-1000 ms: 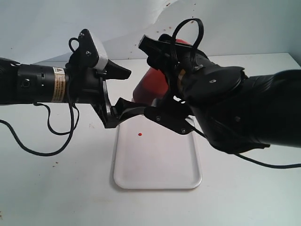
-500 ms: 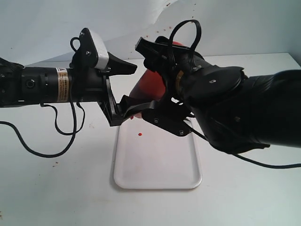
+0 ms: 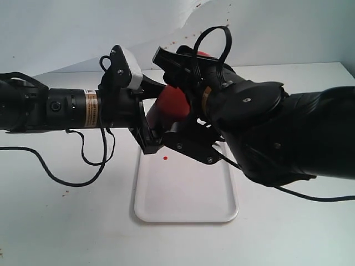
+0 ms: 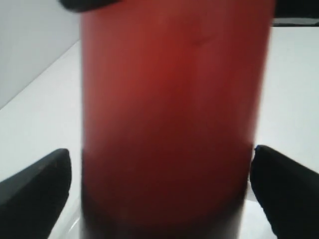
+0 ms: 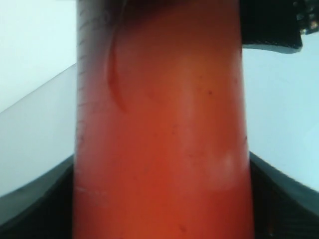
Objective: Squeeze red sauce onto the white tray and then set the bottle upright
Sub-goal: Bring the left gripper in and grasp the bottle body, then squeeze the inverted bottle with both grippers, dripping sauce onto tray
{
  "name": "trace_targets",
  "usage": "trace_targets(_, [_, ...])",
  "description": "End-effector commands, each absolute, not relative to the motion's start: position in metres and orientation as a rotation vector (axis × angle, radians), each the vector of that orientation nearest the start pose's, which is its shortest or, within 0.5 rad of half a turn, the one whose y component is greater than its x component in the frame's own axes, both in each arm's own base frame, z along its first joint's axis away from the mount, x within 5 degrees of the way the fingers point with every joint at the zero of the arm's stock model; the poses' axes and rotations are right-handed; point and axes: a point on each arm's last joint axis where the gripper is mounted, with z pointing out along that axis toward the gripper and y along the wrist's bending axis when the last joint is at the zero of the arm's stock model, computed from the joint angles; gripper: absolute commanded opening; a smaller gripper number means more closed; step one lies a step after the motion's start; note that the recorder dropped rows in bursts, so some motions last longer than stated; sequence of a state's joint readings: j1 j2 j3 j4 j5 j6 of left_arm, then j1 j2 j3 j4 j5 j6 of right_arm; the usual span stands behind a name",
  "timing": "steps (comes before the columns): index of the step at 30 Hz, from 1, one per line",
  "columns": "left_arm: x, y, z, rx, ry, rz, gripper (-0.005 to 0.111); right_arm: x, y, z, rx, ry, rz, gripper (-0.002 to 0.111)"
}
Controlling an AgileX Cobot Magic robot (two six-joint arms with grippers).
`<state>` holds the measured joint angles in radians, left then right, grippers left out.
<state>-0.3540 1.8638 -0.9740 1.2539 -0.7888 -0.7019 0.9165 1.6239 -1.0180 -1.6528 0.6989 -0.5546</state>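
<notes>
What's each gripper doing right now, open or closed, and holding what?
Left gripper: open, jaws either side of the bottle, not clamped.
Right gripper: closed on the bottle.

Between the jaws, smooth translucent plastic of the bottle (image 4: 169, 99), orange-red with a soft sheen. Matt black hard plastic on the fingers of the left gripper (image 4: 160, 152) and right gripper (image 5: 162, 169). Below the jaws, smooth, faintly glossy plastic of the white tray (image 3: 186, 205), one wet-glossy drop of red sauce (image 3: 165, 159) on it, matt white table (image 3: 288, 233) around.
</notes>
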Motion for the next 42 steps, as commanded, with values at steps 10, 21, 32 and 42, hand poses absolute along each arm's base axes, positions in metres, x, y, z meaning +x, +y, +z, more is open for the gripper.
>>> trace_targets(10, [0.324,-0.188,0.186,1.184,1.614,-0.703,0.0,0.256,0.236,0.277,-2.165,0.498,-1.527,0.0])
trace_targets(21, [0.323,-0.188,0.187,1.184,1.603,-0.716,0.0,0.256,0.236,0.277,-2.165,0.498,-1.527,0.0])
trace_targets(32, [0.321,-0.19,0.189,1.187,1.572,-0.754,0.002,0.257,0.235,0.277,-2.163,0.507,-1.539,0.0])
trace_targets(42, [0.316,-0.19,0.184,1.299,1.554,-0.733,0.06,0.257,0.235,0.277,-2.161,0.514,-1.55,0.0])
